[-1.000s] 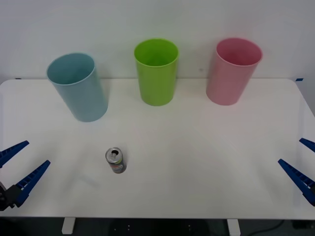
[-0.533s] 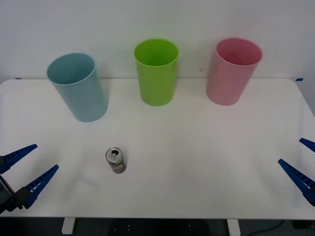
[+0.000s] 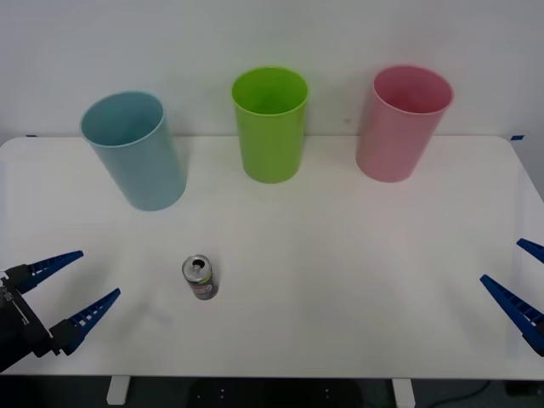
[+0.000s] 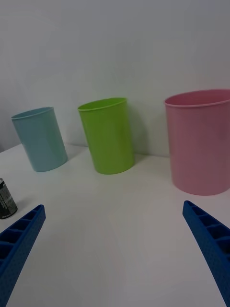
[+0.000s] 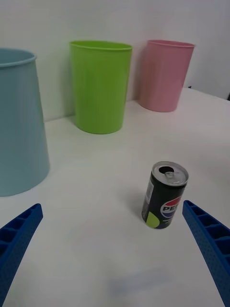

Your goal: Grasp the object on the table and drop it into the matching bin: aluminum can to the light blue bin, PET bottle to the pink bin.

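A small aluminum can (image 3: 201, 277) with a silver pull-tab top and dark printed side stands upright on the white table (image 3: 340, 280), left of centre near the front. The left wrist view shows the can (image 5: 164, 195) ahead, nearer one fingertip. My left gripper (image 3: 85, 284) is open, raised well above the table at the front left, a short way left of the can and apart from it. My right gripper (image 3: 514, 276) is open at the far right edge. The light blue bin (image 3: 136, 150) stands back left, the pink bin (image 3: 400, 122) back right.
A lime green bin (image 3: 271, 123) stands between the blue and pink bins at the back. In the right wrist view the can (image 4: 6, 199) sits far off beyond one fingertip, with the pink bin (image 4: 200, 141) closest. Bare tabletop lies between the can and the bins.
My left gripper has moved rightward and slightly forward toward the can, staying open. The can, the bins and the right gripper have not moved.
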